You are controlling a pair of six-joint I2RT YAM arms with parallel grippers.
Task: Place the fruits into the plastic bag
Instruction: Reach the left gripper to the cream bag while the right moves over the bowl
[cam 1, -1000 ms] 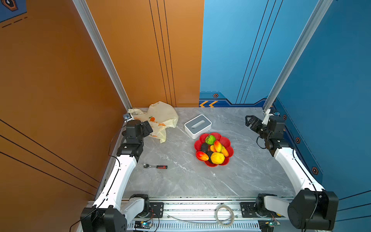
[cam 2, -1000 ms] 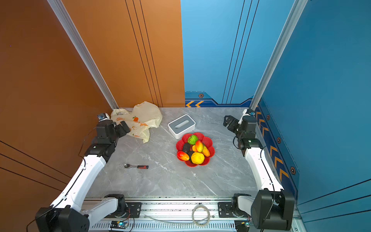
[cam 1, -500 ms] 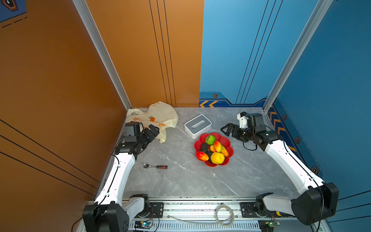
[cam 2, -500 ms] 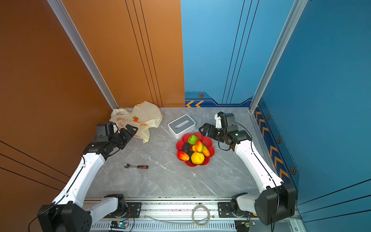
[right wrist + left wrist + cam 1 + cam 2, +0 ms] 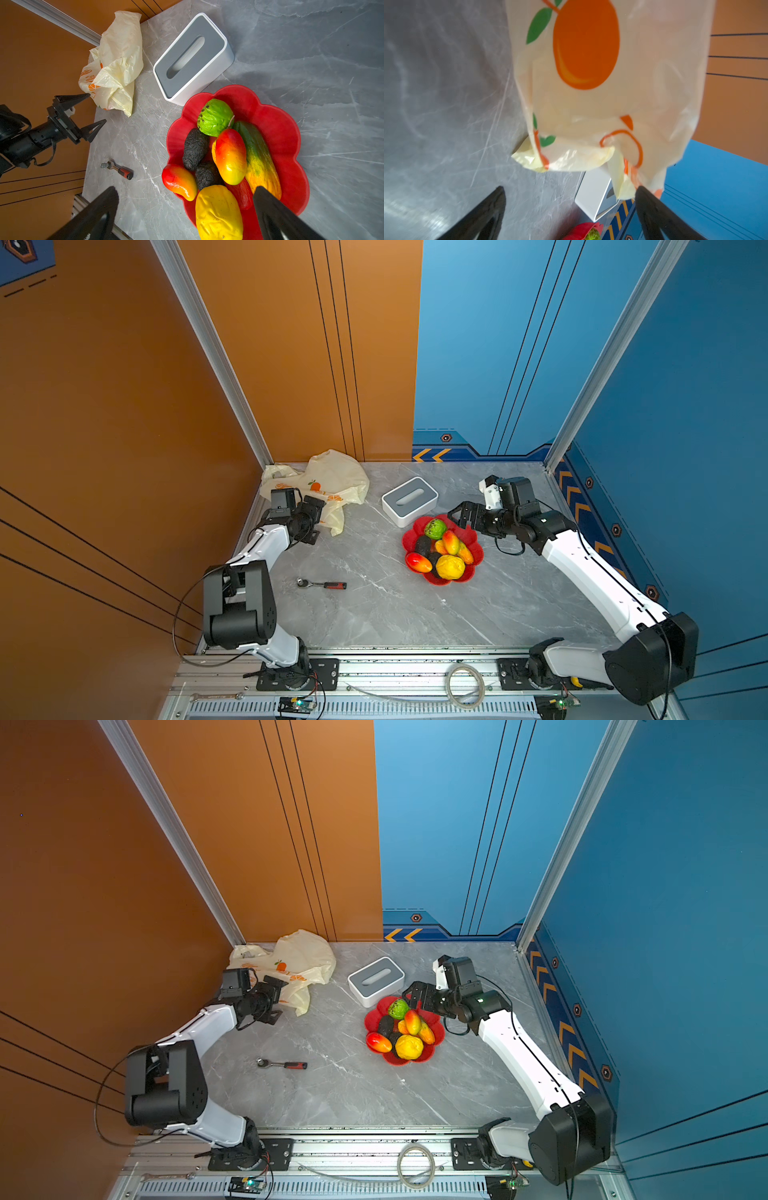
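Right pincer [image 5: 459,515] is hanging spread and empty by the far rim of the dish [image 5: 478,556], fruits [image 5: 442,549] piled just ahead of it, so that arm's nearer. Left pincer [image 5: 321,520], also spread, is pointing at the bag [image 5: 332,479] crumpled in the desk's [image 5: 374,614] far-left corner.

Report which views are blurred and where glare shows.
Left wrist view: the plastic bag and table are smeared and soft. Right wrist view: the fruits are sharp, with small glossy highlights; the gripper fingers are blurred. Both top views: evenly lit, sharp.
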